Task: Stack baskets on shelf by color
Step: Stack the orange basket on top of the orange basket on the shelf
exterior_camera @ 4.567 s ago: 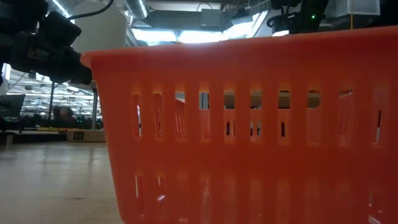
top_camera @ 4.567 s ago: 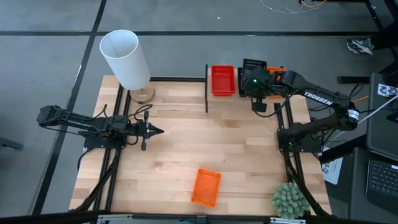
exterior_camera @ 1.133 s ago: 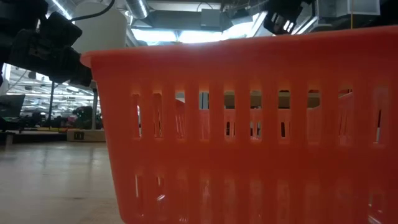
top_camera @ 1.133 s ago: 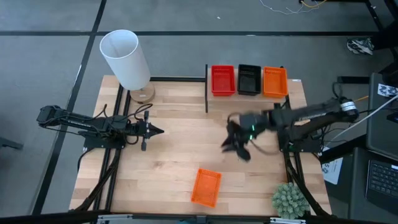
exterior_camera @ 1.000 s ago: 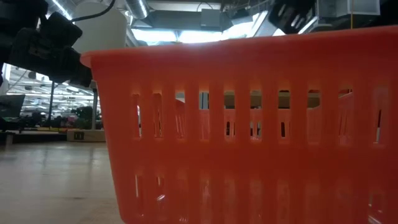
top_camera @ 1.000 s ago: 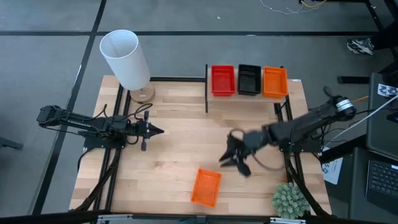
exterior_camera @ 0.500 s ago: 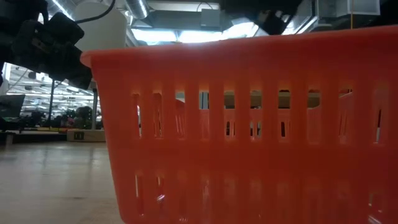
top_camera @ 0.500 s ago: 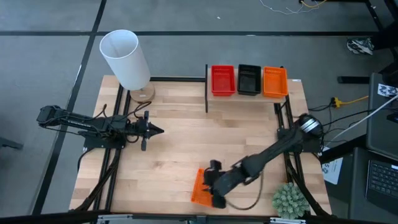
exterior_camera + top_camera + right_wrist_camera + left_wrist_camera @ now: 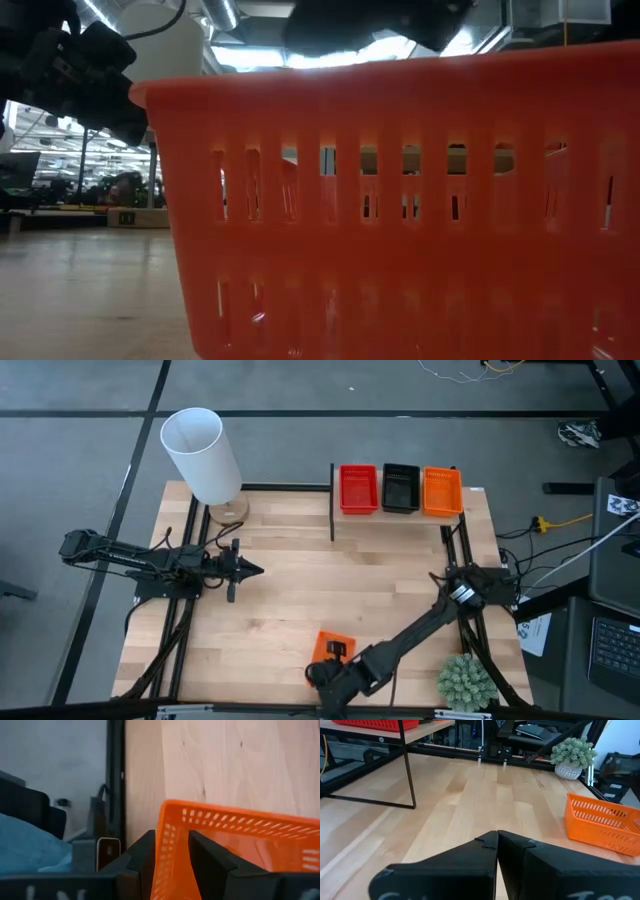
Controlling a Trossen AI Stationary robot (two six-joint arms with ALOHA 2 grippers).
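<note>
An orange basket (image 9: 331, 644) rests on its bottom on the tabletop near the front edge; it fills the low view (image 9: 400, 200) and shows in the left wrist view (image 9: 602, 822). My right gripper (image 9: 326, 672) is over its near end, open, its fingers (image 9: 172, 845) astride one wall. On the shelf (image 9: 420, 516) at the far side stand a red (image 9: 358, 490), a black (image 9: 401, 488) and an orange basket (image 9: 442, 491). My left gripper (image 9: 497, 851) is shut, level above the table's left side (image 9: 245, 569). My right gripper comes slanting down from the table's right, one finger (image 9: 210, 862) inside the orange basket and one finger (image 9: 140, 857) outside, astride the wall (image 9: 172, 827) by a near corner. Whether the fingers touch the wall I cannot tell. The basket sits flat on the table.
A white cylinder (image 9: 203, 455) on a round wooden base stands at the far left corner. A small potted plant (image 9: 466, 682) sits at the near right corner. The shelf's black upright (image 9: 332, 500) stands at its left end. Bare wood lies across the table's middle.
My right gripper has swept from the shelf toward the near edge and down, tipping steeper, until its fingers stand over the orange basket's near end. The gap between its fingers has widened. My left gripper has rolled a little in place. The basket has stayed put.
</note>
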